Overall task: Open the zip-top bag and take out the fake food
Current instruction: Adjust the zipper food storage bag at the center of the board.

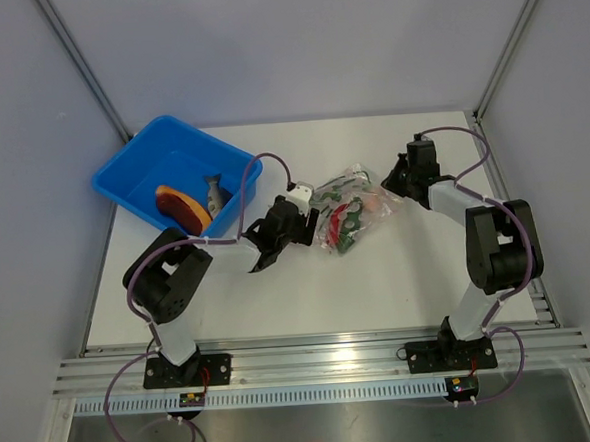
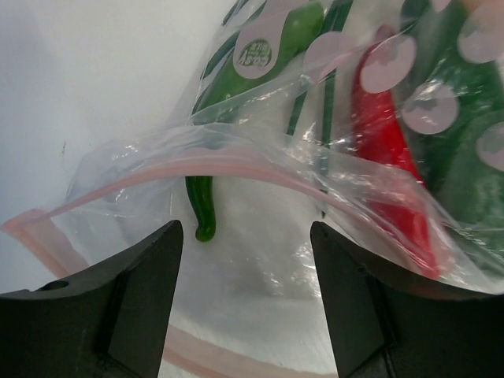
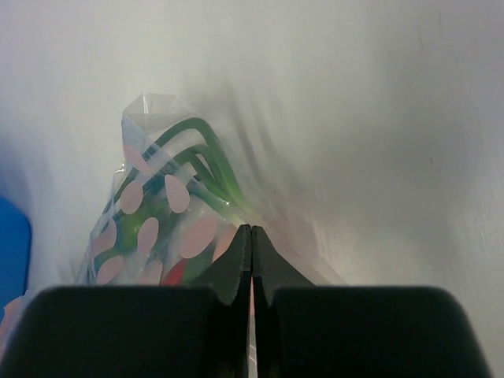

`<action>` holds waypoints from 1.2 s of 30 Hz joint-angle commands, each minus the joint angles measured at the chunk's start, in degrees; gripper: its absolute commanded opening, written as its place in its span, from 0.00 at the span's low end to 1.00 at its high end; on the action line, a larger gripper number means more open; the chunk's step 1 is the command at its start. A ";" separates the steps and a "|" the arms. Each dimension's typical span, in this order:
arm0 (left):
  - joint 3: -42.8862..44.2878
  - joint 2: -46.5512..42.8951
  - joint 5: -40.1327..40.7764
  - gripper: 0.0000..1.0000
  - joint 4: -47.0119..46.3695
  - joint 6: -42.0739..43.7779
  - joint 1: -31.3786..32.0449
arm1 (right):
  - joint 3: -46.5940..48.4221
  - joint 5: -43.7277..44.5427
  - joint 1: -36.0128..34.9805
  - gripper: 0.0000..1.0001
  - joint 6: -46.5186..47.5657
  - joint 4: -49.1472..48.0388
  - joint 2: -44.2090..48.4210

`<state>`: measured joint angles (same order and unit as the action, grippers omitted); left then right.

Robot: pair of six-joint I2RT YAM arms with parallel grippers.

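The zip bag (image 1: pixel 347 213) lies on the white desk (image 1: pixel 418 274) about midway between the two arms, a little right of the blue bin (image 1: pixel 132 181). It is clear crinkly plastic printed with pale pink spots and green lines, and its pink zip strip (image 2: pixel 236 167) faces the left arm.

The left pincer (image 2: pixel 244 236) is spread wide at that end. Its two black fingers (image 2: pixel 134 299) stand either side of the bag's mouth, and the wrist view does not show either one gripping the plastic. Through the film show a thin green pepper (image 2: pixel 206 201) and a red pepper (image 2: pixel 386 157), toy food inside the bag.

At the far end, the right pincer (image 3: pixel 251 236) is pressed together, its tips meeting on a fold of the bag's plastic and pinching it just above the desk.

In the bin lie two more pieces of toy food: an orange-tan slice (image 1: pixel 182 209) with a dark red edge, and just beside it a grey fish (image 1: pixel 214 193).
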<state>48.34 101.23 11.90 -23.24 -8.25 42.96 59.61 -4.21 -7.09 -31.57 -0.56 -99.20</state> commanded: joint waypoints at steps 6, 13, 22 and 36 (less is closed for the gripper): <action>3.08 4.15 1.55 0.68 -2.33 1.13 0.19 | -0.38 0.25 -0.64 0.23 -0.42 -0.68 4.00; 2.20 3.98 1.72 0.68 -3.99 2.45 0.19 | -1.78 3.24 -2.04 0.57 0.19 -1.55 8.14; 1.32 3.27 -0.21 0.69 -5.41 2.27 0.19 | 4.26 5.88 -9.69 0.62 3.53 -0.33 5.08; 0.62 3.97 -1.44 0.70 -7.25 2.89 0.19 | 8.59 -6.95 -13.29 0.57 1.07 -15.08 -9.61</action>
<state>49.08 105.51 11.70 -25.65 -5.93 42.96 66.85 -7.38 -19.18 -30.52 -8.49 -108.22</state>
